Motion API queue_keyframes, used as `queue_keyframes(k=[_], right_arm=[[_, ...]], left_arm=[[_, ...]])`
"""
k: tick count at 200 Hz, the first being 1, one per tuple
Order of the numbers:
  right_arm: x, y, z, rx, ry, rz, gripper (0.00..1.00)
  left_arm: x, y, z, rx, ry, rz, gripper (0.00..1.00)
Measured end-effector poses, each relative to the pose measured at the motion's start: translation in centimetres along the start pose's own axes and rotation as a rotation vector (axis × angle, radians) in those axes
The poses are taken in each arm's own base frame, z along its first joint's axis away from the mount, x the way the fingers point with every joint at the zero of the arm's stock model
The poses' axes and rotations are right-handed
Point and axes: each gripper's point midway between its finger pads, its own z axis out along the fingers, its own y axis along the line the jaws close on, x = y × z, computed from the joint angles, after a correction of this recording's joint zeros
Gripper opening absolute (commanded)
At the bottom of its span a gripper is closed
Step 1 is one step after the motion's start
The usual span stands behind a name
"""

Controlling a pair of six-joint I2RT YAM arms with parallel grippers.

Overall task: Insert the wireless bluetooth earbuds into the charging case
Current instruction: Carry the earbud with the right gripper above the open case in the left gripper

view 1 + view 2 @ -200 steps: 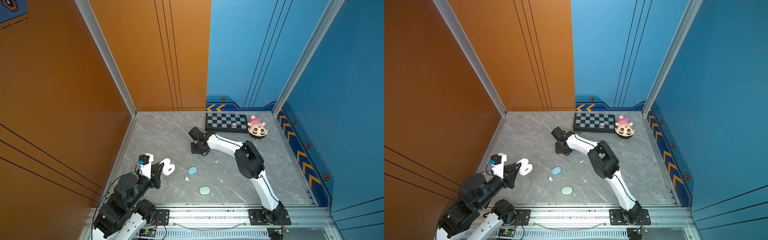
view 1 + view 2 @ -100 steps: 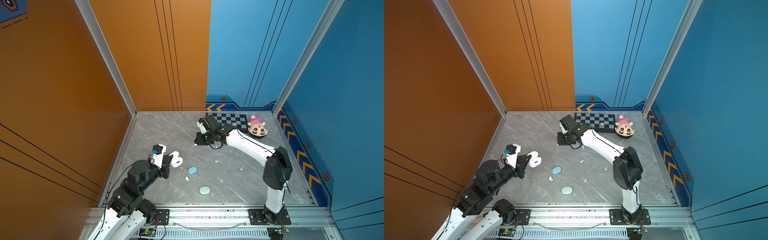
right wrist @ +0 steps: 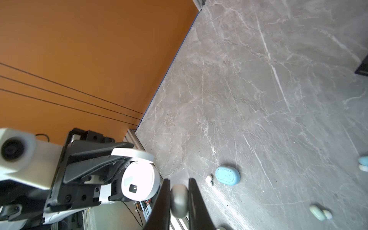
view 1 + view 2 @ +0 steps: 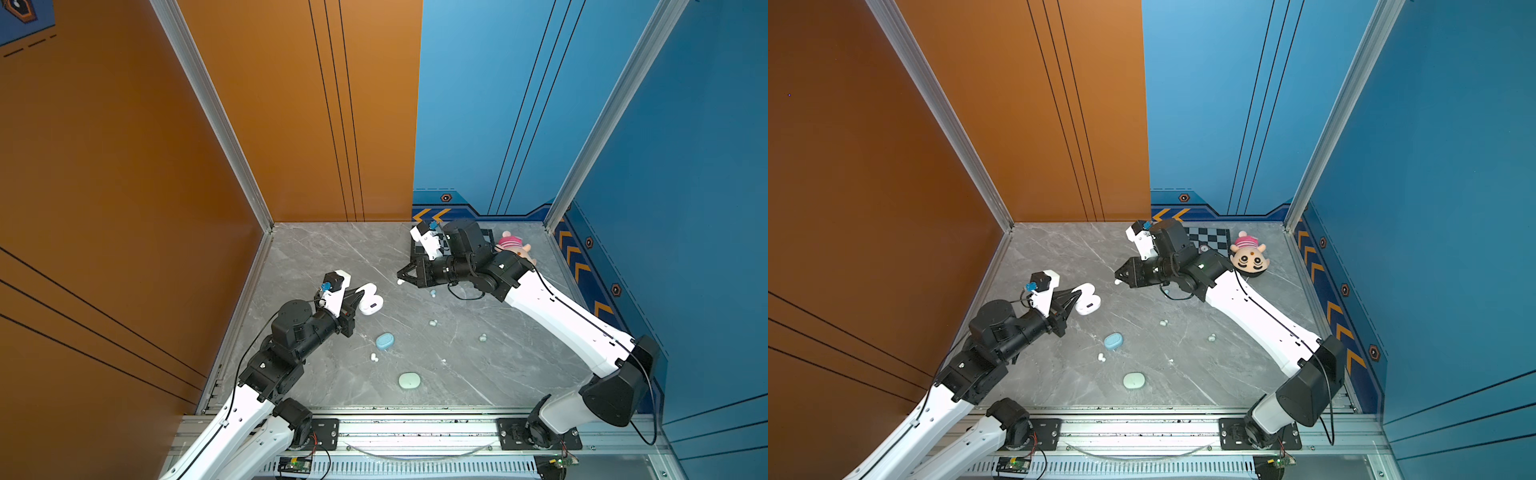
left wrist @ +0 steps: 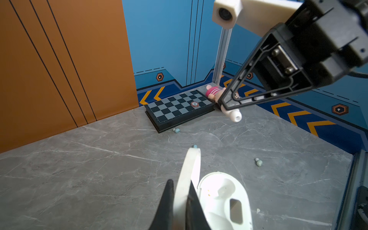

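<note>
Left wrist view: open white charging case (image 5: 219, 199) with bare wells (image 5: 236, 211)

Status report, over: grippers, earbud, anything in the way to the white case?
Left gripper shut on lid of open white case. Right gripper shut on white earbud, apart from case. Nothing between them; blue case aside.

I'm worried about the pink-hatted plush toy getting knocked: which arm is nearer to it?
Right. The right arm passes close beside the pink-hatted plush toy; the left arm is well away, over by the orange wall.
</note>
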Motion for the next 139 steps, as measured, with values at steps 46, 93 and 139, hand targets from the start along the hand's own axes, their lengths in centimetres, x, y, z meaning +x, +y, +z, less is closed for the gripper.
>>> queue_keyframes(k=[46, 93, 139], right_arm=[[1.2, 2.0, 0.5, -0.042, 0.032, -0.071, 0.12], [1.5, 2.7, 1.3, -0.054, 0.047, -0.105, 0.13], [1.4, 2.6, 2.6, -0.048, 0.061, -0.118, 0.13]], left_arm=[[0.3, -0.3, 0.9, 0.023, 0.015, 0.007, 0.0], [-0.9, -0.5, 0.8, 0.032, -0.017, 0.013, 0.0], [-1.0, -0.6, 0.8, 0.037, -0.022, 0.014, 0.0]])
